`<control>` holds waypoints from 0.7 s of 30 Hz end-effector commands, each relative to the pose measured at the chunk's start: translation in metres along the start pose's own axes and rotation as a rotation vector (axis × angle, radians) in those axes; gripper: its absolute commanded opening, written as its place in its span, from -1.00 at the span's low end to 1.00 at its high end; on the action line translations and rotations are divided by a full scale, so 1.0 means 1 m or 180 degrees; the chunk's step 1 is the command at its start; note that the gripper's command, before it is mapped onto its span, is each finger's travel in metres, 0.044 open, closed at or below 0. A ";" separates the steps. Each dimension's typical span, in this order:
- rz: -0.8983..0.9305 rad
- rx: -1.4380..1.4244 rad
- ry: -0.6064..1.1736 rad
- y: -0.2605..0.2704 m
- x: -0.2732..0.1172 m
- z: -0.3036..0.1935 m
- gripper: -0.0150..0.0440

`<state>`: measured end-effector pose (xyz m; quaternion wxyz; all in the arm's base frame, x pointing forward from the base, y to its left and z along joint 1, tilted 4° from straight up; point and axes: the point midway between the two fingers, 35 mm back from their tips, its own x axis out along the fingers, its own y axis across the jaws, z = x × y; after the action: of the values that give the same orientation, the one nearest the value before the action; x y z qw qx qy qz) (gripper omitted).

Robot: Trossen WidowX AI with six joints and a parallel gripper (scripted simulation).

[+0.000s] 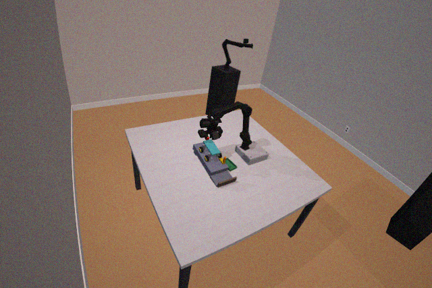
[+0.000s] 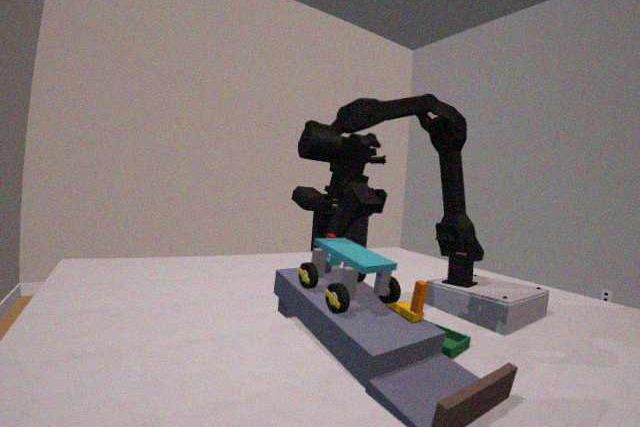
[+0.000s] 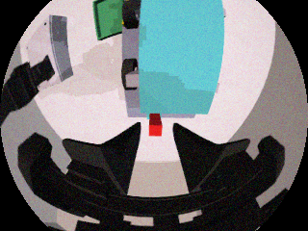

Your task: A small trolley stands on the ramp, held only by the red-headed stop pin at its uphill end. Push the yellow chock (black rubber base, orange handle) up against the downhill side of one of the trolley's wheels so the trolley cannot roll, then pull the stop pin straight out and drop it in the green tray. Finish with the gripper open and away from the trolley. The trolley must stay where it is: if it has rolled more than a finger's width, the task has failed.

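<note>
The gripper (image 1: 208, 137) (image 2: 333, 232) (image 3: 157, 126) hangs over the uphill end of the ramp (image 1: 213, 166) (image 2: 392, 331), its jaws parted about midway and holding nothing, with the red head of the stop pin (image 1: 208, 137) (image 2: 331, 235) (image 3: 155, 129) near the fingertips. The trolley (image 1: 211, 147) (image 2: 356, 254) (image 3: 180, 58) stands on the slope beside that pin, and the chock (image 1: 223, 160) (image 2: 410, 310) (orange handle upright) sits by its downhill wheel, though whether they touch is hard to tell. The green tray (image 1: 230, 164) (image 2: 455, 343) (image 3: 110, 20) lies beside the ramp.
</note>
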<state>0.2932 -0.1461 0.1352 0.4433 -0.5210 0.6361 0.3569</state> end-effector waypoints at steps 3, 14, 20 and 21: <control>0.0020 -0.0023 0.0018 0.001 0.010 0.000 0.15; 0.0020 -0.0023 0.0020 0.002 0.025 -0.001 0.15; 0.0020 -0.0023 0.0021 0.002 0.031 -0.001 0.15; 0.0006 -0.0002 0.0004 0.001 0.027 -0.001 0.06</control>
<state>0.2901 -0.1559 0.1096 0.4424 -0.5205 0.6370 0.3573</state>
